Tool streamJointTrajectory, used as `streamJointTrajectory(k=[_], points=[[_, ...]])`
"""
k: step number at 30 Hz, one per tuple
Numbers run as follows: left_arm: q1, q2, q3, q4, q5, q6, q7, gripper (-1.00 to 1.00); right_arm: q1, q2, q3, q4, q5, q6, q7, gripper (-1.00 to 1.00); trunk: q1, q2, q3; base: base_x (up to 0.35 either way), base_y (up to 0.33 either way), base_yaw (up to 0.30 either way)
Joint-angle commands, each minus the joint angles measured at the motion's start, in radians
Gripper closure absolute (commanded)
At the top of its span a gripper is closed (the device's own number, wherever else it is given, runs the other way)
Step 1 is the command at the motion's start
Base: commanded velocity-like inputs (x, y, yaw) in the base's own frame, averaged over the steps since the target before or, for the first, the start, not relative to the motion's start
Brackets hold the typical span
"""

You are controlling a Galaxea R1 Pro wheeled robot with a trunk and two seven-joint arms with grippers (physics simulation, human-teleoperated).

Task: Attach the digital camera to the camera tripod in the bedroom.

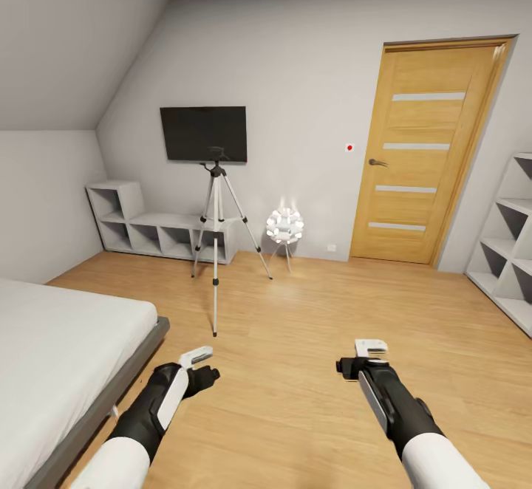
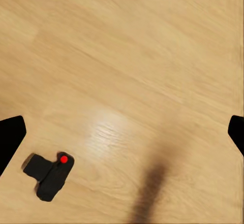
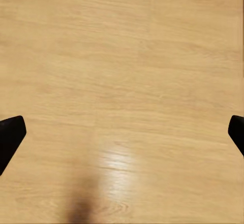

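Note:
The camera tripod (image 1: 216, 241) stands on the wooden floor before the black wall TV, silver legs spread, its black head (image 1: 216, 154) at the TV's lower edge. A small black boxy object with a red button, by its look the digital camera (image 2: 51, 176), lies on the floor in the left wrist view, below my left gripper (image 2: 122, 132) and apart from it. In the head view my left gripper (image 1: 201, 374) and right gripper (image 1: 351, 366) hover low over the floor, well short of the tripod. Both are open with nothing between the fingers. Bare floor lies beneath the right gripper (image 3: 122, 132).
A grey-framed white bed (image 1: 59, 356) lies close on the left beside my left arm. Low white shelving (image 1: 159, 234) runs behind the tripod, a white petal-shaped lamp (image 1: 284, 227) stands to its right. A wooden door (image 1: 425, 153) and white shelves (image 1: 510, 238) are at the right.

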Motion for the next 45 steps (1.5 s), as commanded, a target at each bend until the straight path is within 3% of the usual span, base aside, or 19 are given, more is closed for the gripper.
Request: streamJointTrajectory(k=[1,7,16,21,28,45], points=[[-0.006,-0.012,-0.009,-0.002,0.005,-0.019,0.006,-1.00,-0.002,0.001,0.000,-0.042,0.005,0.021,-0.002,-1.00,0.000,-0.001,-0.001,0.000,0.000,0.000],[-0.014,-0.029,-0.035,-0.004,0.003,-0.062,0.005,-1.00,-0.004,-0.006,0.003,-0.127,0.001,0.074,0.001,-1.00,0.000,-0.001,-0.001,0.000,0.000,0.000],[-0.016,-0.043,-0.039,0.005,0.009,-0.074,0.006,-1.00,-0.004,-0.007,0.004,-0.142,-0.005,0.136,0.004,-1.00,0.000,-0.001,-0.001,0.000,0.000,0.000],[-0.016,-0.070,-0.041,0.005,0.009,-0.075,0.006,-1.00,-0.004,-0.008,0.003,-0.144,-0.006,0.152,0.007,-1.00,0.000,-0.001,-0.001,0.000,0.000,0.000],[-0.016,-0.071,-0.043,-0.008,0.010,-0.076,0.006,-1.00,-0.004,-0.006,0.003,-0.144,-0.003,0.157,0.022,-1.00,0.000,-0.001,-0.001,0.000,0.000,0.000],[-0.017,-0.071,-0.039,-0.008,0.010,-0.067,0.006,-1.00,-0.004,-0.001,0.005,-0.143,-0.005,0.158,0.023,-1.00,0.065,-0.120,-0.054,0.000,0.000,0.000]])
